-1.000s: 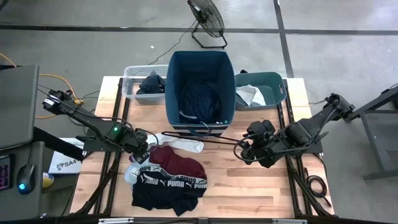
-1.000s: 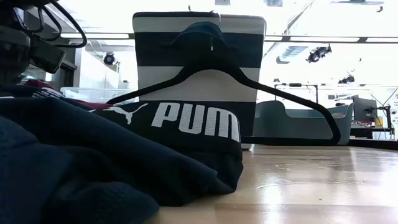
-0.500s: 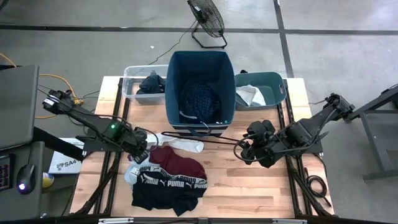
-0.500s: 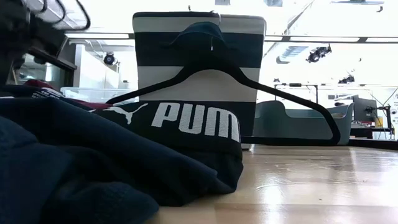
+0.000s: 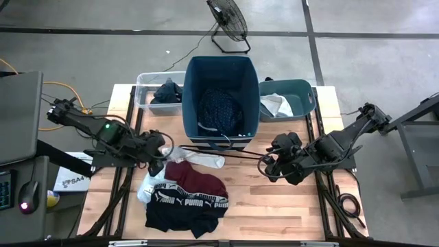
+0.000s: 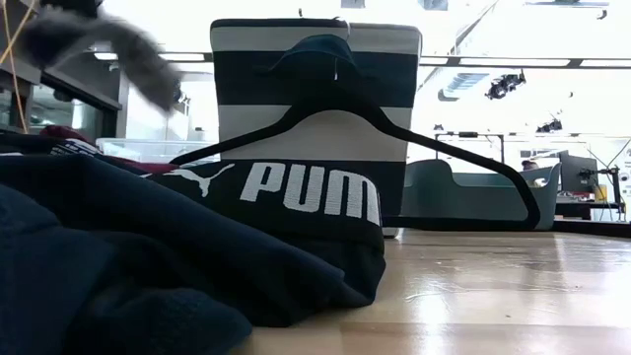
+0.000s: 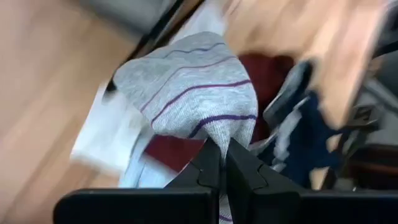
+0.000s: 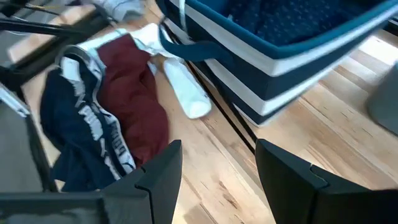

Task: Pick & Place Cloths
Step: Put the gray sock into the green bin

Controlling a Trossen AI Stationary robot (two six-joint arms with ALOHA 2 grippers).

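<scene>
My left gripper (image 5: 158, 152) is above the far left side of the cloth pile and is shut on a pale grey cloth with purple stripes (image 7: 193, 87). That cloth also shows blurred and high up in the low view (image 6: 99, 39). The pile on the table holds a maroon cloth (image 5: 200, 182), a black cloth with a PUMA waistband (image 5: 188, 204) and a white cloth (image 5: 202, 160). A navy dotted cloth (image 5: 221, 106) lies in the blue basket (image 5: 194, 75). My right gripper (image 5: 269, 165) is open, to the right of the pile, and holds nothing. My left gripper pinches the pale grey striped cloth between its two fingertips at a bunched part (image 7: 221, 127). The fabric bulges out beyond the fingers, lifted off the pile. Whether it is one layer or several, I cannot tell.
A black hanger (image 5: 226, 154) stands upright in front of the blue basket. A clear bin (image 5: 144, 86) with a dark cloth stands to the basket's left. A teal bin (image 5: 305, 96) with a white cloth stands to its right. Bare wood lies between the pile and my right gripper.
My left gripper has risen and moved toward the table's far edge, drawing the grey striped cloth up off the pile. In the low view the gripper has left the upper left corner and the blurred cloth now shows there. The right arm has stayed still.
</scene>
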